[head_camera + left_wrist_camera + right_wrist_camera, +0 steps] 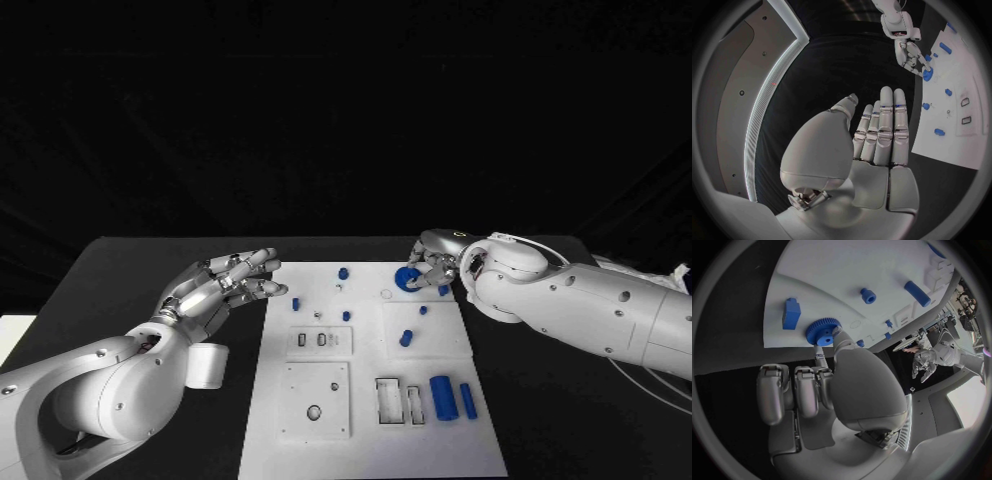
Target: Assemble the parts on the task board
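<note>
On the black table (144, 260) lies the white rectangular task board (368, 400); my right hand (437, 262) pinches the blue toothed plastic gear (410, 278) at the board's far edge, while my left hand (216, 290) hovers released, fingers straight, beside the board's left edge. I judge the gear-seating step is in hand. Next I must lower it squarely onto its seat; darkness surrounds the table.

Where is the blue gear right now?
In the head view the blue gear sits at the task board's far right edge, touched by the right hand; a small blue block lies just beside it.
</note>
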Motion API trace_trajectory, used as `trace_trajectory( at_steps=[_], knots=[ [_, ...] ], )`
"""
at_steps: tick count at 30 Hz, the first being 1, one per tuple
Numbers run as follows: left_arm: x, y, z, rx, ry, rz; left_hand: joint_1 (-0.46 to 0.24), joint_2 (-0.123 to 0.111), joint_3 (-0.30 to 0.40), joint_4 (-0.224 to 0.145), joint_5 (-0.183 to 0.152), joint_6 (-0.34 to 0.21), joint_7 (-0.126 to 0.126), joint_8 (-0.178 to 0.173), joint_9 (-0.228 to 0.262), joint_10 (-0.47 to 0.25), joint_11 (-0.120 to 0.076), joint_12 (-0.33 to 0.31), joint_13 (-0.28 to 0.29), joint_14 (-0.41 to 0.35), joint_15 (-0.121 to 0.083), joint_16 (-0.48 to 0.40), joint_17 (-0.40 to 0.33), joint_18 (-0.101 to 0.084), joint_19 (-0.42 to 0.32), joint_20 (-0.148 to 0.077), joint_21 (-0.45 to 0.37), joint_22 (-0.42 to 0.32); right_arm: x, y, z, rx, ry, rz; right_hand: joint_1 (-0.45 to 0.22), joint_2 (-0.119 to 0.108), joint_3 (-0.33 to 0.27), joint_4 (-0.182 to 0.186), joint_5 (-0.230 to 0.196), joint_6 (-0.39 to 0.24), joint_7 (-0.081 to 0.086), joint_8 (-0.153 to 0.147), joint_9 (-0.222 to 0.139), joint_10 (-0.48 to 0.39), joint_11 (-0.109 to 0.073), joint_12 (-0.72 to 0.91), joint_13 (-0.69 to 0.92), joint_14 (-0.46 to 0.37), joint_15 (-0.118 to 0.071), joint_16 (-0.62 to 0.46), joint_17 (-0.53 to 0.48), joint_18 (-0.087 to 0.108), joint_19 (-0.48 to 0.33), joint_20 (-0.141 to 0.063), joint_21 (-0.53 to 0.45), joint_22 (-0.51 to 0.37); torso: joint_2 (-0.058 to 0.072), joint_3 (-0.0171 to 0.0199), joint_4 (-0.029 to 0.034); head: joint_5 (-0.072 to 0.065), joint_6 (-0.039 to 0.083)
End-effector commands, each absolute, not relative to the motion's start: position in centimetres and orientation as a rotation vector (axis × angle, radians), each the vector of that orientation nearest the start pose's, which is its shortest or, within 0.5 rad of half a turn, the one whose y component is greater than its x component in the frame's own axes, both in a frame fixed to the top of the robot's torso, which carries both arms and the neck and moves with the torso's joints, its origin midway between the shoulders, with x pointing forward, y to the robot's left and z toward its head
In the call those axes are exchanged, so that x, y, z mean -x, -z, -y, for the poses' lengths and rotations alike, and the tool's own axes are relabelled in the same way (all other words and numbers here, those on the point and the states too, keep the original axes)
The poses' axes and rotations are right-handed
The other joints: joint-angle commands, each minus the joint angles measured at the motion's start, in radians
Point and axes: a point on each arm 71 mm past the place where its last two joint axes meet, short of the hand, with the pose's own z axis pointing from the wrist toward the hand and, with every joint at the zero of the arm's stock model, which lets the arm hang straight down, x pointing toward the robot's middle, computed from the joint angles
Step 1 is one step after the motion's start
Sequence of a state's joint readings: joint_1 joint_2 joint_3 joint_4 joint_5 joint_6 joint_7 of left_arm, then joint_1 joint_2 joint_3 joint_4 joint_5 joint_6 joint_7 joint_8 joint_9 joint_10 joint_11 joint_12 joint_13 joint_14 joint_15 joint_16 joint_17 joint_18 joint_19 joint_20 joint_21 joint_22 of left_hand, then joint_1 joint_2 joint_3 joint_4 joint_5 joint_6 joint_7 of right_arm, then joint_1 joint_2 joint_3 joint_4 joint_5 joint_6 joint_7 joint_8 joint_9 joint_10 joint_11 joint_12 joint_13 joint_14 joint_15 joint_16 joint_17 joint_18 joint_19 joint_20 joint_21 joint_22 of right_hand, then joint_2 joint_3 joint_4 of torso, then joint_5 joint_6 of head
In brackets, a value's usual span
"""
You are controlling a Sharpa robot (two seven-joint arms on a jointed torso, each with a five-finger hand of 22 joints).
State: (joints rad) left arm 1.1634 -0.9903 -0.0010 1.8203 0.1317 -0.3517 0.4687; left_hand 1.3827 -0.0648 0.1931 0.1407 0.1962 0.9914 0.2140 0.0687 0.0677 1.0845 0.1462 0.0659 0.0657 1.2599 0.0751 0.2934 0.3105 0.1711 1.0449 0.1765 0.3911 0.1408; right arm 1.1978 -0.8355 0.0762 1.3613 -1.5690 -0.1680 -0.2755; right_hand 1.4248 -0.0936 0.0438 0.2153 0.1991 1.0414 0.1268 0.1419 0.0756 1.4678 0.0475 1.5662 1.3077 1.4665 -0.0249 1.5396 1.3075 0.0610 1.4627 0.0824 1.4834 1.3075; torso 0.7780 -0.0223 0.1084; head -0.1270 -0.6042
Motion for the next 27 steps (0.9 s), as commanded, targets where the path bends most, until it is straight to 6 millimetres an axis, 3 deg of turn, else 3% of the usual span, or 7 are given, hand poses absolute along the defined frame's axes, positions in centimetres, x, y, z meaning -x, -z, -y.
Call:
trace_trajectory(
  at_steps=[1,6,13,19,27],
  knots=[
    [-43.0,15.3,-19.7,1.229,1.746,-1.346,0.006,-0.002,-0.001,-0.006,-0.003,-0.005,-0.001,-0.005,-0.001,-0.006,0.002,-0.003,-0.001,-0.009,-0.001,-0.006,0.001,0.009,-0.005,0.002,-0.005,-0.002,-52.9,16.7,25.8,0.074,-0.281,-1.739,0.004,0.014,0.012,-0.003,-0.005,0.007,-0.001,0.006,0.001,0.103,-0.005,0.005,0.263,0.090,-0.006,0.005,0.191,-0.018,0.014,-0.007,0.007,0.064,0.000,0.0003,0.0005,-0.001,0.000],
    [-43.0,15.3,-19.7,1.229,1.746,-1.346,0.006,-0.001,0.000,-0.007,-0.003,-0.005,-0.001,-0.004,-0.001,-0.006,0.002,-0.002,0.000,-0.010,-0.001,-0.007,0.002,0.010,-0.006,0.003,-0.006,-0.002,-52.9,16.7,25.6,0.083,-0.287,-1.727,0.019,0.029,0.046,-0.021,-0.026,0.022,-0.006,0.004,0.002,0.103,-0.009,0.005,0.263,0.090,-0.009,0.006,0.193,-0.019,0.016,-0.009,0.009,0.069,0.000,-0.0003,-0.0001,-0.001,0.000],
    [-43.0,15.3,-19.7,1.229,1.747,-1.346,0.007,-0.001,0.000,-0.008,-0.003,-0.005,-0.001,-0.004,-0.001,-0.007,0.002,-0.002,0.000,-0.011,-0.001,-0.007,0.003,0.010,-0.007,0.003,-0.006,-0.002,-52.5,16.0,24.4,0.126,-0.320,-1.619,0.048,0.056,0.113,-0.062,-0.034,0.069,-0.024,0.017,0.010,0.103,-0.026,0.005,0.263,0.095,-0.021,0.014,0.217,-0.024,0.028,-0.020,0.021,0.096,0.000,0.0006,0.0002,-0.001,0.001],
    [-43.0,15.3,-19.7,1.228,1.748,-1.346,0.007,-0.001,0.000,-0.008,-0.003,-0.005,-0.001,-0.004,-0.001,-0.007,0.002,-0.002,0.000,-0.011,-0.001,-0.007,0.003,0.010,-0.007,0.003,-0.006,-0.002,-51.8,15.1,22.5,0.142,-0.386,-1.522,0.032,0.054,0.139,-0.073,-0.011,0.082,-0.030,0.016,0.012,0.103,-0.031,0.005,0.263,0.096,-0.026,0.017,0.223,-0.028,0.036,-0.025,0.027,0.112,-0.001,0.0004,0.0030,0.002,0.002],
    [-43.1,15.4,-19.6,1.228,1.749,-1.347,0.008,0.000,0.001,-0.009,-0.003,-0.005,-0.001,-0.004,-0.001,-0.007,0.002,-0.002,0.000,-0.011,-0.001,-0.008,0.003,0.010,-0.008,0.003,-0.006,-0.002,-50.7,14.1,19.2,0.172,-0.443,-1.439,0.018,0.047,0.152,-0.079,-0.005,0.084,-0.031,0.013,0.012,0.103,-0.033,0.005,0.263,0.094,-0.027,0.014,0.215,-0.029,0.040,-0.027,0.030,0.120,0.000,-0.0011,0.0016,0.015,0.002]
  ],
)
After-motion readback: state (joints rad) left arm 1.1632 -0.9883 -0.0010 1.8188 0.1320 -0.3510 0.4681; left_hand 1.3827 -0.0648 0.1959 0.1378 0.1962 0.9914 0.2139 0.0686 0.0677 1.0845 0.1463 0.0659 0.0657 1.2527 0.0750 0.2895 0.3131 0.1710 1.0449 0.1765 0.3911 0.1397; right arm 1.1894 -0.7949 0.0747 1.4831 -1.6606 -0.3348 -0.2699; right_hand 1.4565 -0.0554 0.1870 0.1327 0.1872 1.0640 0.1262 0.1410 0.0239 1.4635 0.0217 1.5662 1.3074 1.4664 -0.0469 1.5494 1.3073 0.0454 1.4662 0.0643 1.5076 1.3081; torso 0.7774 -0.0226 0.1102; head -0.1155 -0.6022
